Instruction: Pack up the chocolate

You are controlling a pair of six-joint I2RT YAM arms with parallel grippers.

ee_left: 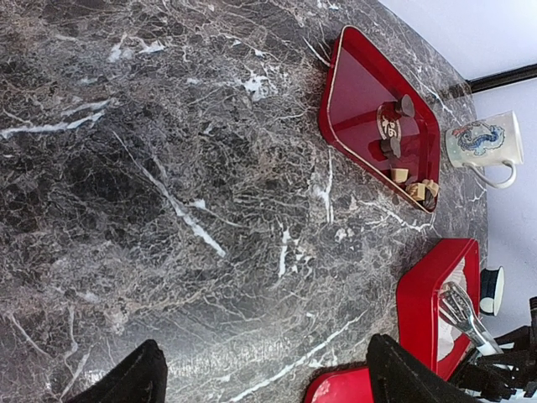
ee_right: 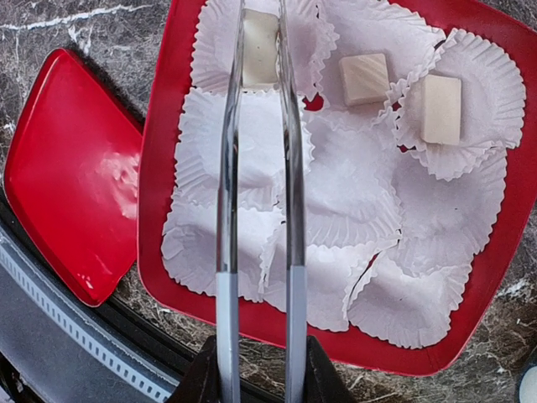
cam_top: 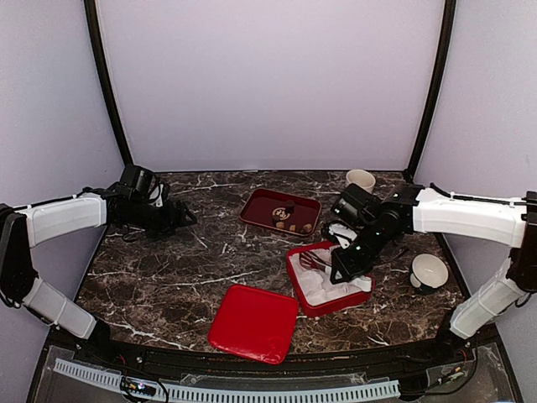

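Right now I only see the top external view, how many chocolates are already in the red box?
Observer: Three cream pieces, each in a paper cup, along one edge of the red box.
Operator: Are the tongs gripping one?
Observer: One lies between the tongs' arms; pinched or merely straddled, I cannot tell.
Operator: What's left on the tray?
Observer: Several dark and tan pieces, clustered toward the side nearest a blue-printed mug.

three cream-white square chocolates (ee_right: pixel 364 78) sit in paper cups (ee_right: pixel 352 193) inside the red box (ee_right: pixel 157 168), one between the tips of the tongs (ee_right: pixel 226 168); dark brown and tan pieces (ee_left: pixel 399 175) lie clustered on the red tray (ee_left: pixel 361 84).
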